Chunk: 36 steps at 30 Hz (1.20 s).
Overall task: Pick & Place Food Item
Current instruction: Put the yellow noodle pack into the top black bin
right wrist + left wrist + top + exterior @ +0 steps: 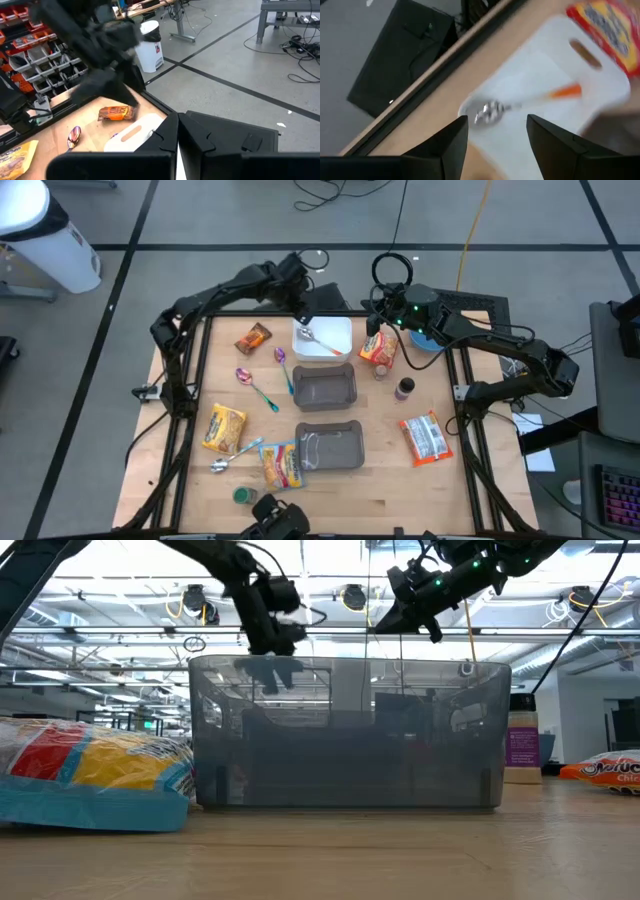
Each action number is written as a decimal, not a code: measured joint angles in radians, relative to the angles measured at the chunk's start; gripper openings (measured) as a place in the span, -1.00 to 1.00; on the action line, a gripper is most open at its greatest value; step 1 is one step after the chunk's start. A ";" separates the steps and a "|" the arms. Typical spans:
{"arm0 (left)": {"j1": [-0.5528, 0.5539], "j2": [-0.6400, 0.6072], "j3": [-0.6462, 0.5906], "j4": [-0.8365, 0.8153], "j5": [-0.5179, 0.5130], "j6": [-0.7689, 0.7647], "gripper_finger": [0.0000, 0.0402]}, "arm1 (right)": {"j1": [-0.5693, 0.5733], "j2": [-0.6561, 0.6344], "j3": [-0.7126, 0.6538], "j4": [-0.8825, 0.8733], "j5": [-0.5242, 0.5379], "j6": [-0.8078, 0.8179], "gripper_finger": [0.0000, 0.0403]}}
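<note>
1. While the left gripper (303, 318) hovers over the white bin at upper centre of the high view, its jaws stand parted and empty, with the orange-handled spoon (520, 104) lying in the bin just beyond them in the left wrist view.
2. The right gripper (374, 323) hangs just right of that bin with its jaws clenched on nothing, directly above the orange snack bag (379, 350).
3. That snack bag lies on the worktop (450, 480) touching or nearly touching the bin's right edge; it is my guess at the food item, though other packets lie about: a small brown wrapper (253, 338) to the bin's left, a yellow bag (224, 428) at lower left, a red-and-white packet (424, 437) at lower right.
4. Two grey containers (324, 388) sit at centre, the likely destination.
5. The bag looks light, soft and crinkly, probably slippery film with brittle contents; pinching a crimped end or a loose fold seems safer than squeezing the middle.
</note>
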 joint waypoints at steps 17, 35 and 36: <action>0.051 -0.481 -0.322 -0.169 -0.017 0.022 0.04 | 0.008 0.000 0.000 -0.001 -0.005 0.002 -1.00; -0.180 -0.981 -0.905 -0.154 -0.005 -0.436 0.04 | 0.018 0.033 0.000 0.001 -0.007 0.162 -0.79; -0.201 -0.994 -0.922 -0.154 -0.006 -0.462 0.04 | 0.022 0.043 0.000 0.007 -0.007 0.184 -0.77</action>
